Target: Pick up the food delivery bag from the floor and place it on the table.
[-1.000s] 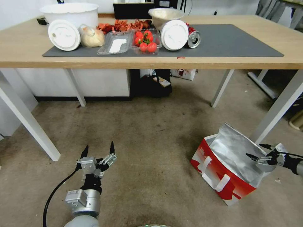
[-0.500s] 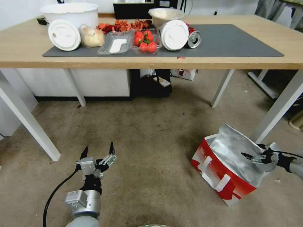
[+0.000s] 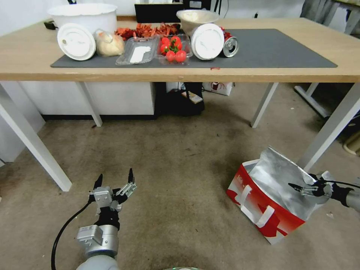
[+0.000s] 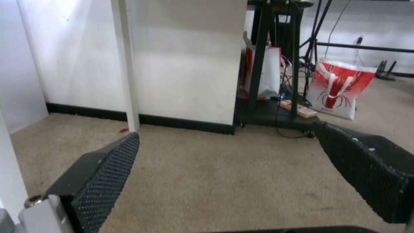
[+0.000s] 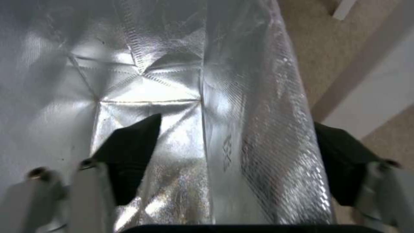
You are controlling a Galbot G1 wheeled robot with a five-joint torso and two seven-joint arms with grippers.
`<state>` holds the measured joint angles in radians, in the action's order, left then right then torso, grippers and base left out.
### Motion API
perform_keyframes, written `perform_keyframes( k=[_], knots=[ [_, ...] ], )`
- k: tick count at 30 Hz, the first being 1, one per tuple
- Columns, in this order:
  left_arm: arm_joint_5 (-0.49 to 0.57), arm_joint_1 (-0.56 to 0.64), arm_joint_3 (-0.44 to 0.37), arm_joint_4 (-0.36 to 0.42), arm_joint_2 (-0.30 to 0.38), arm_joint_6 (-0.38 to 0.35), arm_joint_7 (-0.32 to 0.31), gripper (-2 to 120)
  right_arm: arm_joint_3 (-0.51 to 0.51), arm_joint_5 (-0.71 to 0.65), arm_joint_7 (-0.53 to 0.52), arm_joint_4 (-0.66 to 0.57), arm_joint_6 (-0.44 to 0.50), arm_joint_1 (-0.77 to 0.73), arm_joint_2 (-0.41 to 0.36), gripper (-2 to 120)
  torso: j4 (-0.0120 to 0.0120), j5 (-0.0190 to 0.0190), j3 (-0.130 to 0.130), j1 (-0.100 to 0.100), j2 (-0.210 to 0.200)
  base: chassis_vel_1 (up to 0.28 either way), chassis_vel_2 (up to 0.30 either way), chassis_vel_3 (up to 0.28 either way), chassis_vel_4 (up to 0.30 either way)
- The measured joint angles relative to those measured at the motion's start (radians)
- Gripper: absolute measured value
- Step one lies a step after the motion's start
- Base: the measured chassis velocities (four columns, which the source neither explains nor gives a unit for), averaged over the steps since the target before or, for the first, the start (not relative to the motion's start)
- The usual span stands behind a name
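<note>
**Right gripper astride bag's foil wall**

Food delivery bag (image 3: 267, 200) standing on the floor (image 3: 180, 157) beside a white leg of the table (image 3: 262, 77). Right gripper (image 3: 303, 184) spread wide at the bag's open top, one finger inside against the foil lining (image 5: 181, 97), one outside. Left gripper (image 3: 114, 179) parked low over bare floor, fingers apart, grasping nothing.

Right pincer (image 3: 303, 184) has advanced over the bag's (image 3: 262, 195) rim.

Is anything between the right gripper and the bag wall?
Nothing visible. The right gripper is open, its fingers straddling the foil wall of the bag, one inside and one outside. The left gripper hangs open over the floor.
</note>
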<state>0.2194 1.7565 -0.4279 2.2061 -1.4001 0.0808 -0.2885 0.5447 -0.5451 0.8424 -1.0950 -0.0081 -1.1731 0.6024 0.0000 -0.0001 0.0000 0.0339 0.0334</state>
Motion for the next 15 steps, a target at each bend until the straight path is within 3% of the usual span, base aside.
perform_keyframes(
  k=[7, 15],
  knots=[
    [0.003, -0.008, 0.000, -0.001, 0.005, 0.000, -0.004, 100, 0.004, -0.018, 0.002, -0.009, -0.007, -0.023, -0.016, 43, -0.0001, 0.0001, 0.000, 0.000, 0.000, 0.000, 0.000, 0.000, 0.000],
    [0.005, -0.007, -0.003, -0.002, 0.007, 0.009, -0.010, 100, 0.004, -0.043, -0.012, -0.019, -0.013, -0.030, -0.022, 21, 0.0000, 0.0001, 0.000, 0.000, 0.000, 0.000, 0.000, 0.000, 0.000]
  ],
)
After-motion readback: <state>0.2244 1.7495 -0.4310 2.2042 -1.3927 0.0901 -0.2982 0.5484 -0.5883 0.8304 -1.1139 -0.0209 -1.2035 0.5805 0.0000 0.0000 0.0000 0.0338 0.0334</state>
